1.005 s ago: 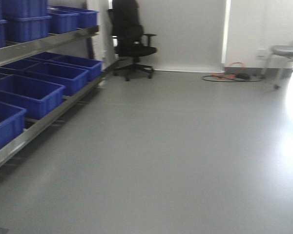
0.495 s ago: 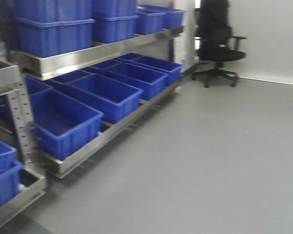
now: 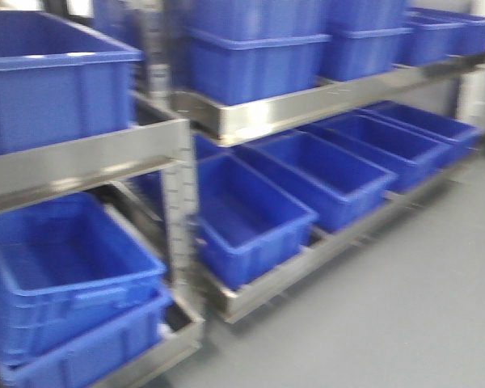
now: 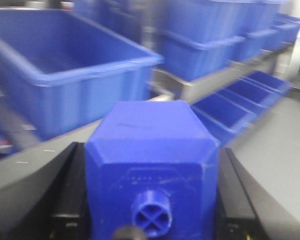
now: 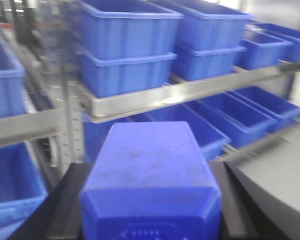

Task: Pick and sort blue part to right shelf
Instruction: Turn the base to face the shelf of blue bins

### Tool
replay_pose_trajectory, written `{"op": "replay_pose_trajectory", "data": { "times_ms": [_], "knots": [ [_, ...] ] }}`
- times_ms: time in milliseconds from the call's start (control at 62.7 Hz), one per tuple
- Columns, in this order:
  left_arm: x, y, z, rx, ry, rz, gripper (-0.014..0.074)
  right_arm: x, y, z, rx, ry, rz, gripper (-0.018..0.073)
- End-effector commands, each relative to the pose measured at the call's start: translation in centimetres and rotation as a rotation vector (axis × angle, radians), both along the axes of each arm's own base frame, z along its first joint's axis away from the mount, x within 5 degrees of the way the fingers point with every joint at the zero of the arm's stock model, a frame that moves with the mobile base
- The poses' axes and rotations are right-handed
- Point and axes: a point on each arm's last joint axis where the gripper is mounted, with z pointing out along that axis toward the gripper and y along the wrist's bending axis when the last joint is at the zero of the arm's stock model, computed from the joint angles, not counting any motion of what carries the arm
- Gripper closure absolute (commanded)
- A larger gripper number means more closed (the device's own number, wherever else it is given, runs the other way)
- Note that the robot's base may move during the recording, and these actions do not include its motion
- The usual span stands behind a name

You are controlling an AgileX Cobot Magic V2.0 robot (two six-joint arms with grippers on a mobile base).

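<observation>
So the blue part (image 4: pixel 151 180) isn't on any shelf, it's up in the air, clamped in the left gripper (image 4: pixel 150 149). Black fingers (image 4: pixel 65 195) press on both sides of its square body, and the round cap (image 4: pixel 150 216) with a little cross moulded in it faces the wrist cam. You can see the sloped shoulders clearly enough, though everything's a bit smeared.

The right gripper (image 5: pixel 149 167) is closed on something too, a wider blue block (image 5: pixel 150 185), with black fingers (image 5: pixel 65 205) snug against both flanks. Its cap end is cut off at the bottom of that view, so I can't say what it looks like.

Both arms are facing the right shelf (image 3: pixel 307 101). It has a brushed-steel front rail on the upper level with big blue bins (image 3: pixel 255 65) stacked two high. Underneath, a lower row of open bins (image 3: pixel 250 218) sits tilted toward the front. Just left of it there's a perforated steel upright (image 3: pixel 178 218) and another rack section. That one has a bin (image 3: pixel 52 81) up top and two stacked ones (image 3: pixel 65 283) down low. Grey floor (image 3: pixel 420 307) runs off to the right
</observation>
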Motion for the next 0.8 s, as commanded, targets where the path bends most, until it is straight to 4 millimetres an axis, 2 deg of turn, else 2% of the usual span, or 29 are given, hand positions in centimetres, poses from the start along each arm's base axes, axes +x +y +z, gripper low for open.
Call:
{"op": "replay_pose_trajectory", "data": {
  "times_ms": [0,782],
  "knots": [
    [-0.04,0.07,1.71,-0.026,-0.105,0.007,0.0282,-0.10,-0.13,1.87,0.005,-0.120,-0.015,0.0165],
    [-0.04,0.07,1.71,-0.026,-0.105,0.007,0.0282,-0.10,-0.13,1.87,0.005,-0.120,-0.015,0.0165]
  ]
}}
